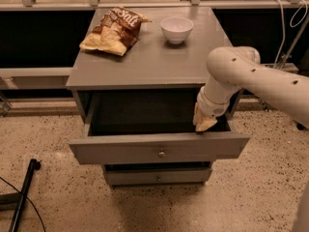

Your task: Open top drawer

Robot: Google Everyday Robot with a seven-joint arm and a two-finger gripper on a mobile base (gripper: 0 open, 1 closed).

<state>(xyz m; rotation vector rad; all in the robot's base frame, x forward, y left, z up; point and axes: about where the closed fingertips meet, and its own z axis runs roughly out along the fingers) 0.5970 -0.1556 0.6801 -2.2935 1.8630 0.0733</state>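
- Tool (204, 123): hangs tip-down at the right end of the open drawer cavity, at the front panel and close to the right side wall. It is clenched on the top edge of the drawer's front panel.
- Arm (251, 74): white, comes in from the right and bends down over the table's front right corner. That puts the tool inside the drawer mouth, not out at the knob.
- Top drawer (120, 151): pulled well out of the table, its long grey front panel standing clear of the frame. The interior is dark and I can make out no contents.
- Knob (161, 153): small, round and brass, mid-panel. It is apart from the tool, so no contact there.
- Judgement: the tool's hold on the panel would suit dragging the drawer outward by the lip. The drawer reads as open, so the task looks done or nearly so. A sensible next move is to release the panel and lift the tool straight up and clear, since a sideways exit risks catching the right wall or nudging the panel.
- Lower drawer (157, 177): slightly open, set back beneath the top one, with the same sort of knob.
- Table (159, 64): grey top, overhanging the open cavity.
- Chip bag (115, 30): lies flat at the back left of the top.
- Bowl (176, 29): white, upright, back centre, well apart from the bag. Both sit away from the working edge, out of the arm's way.
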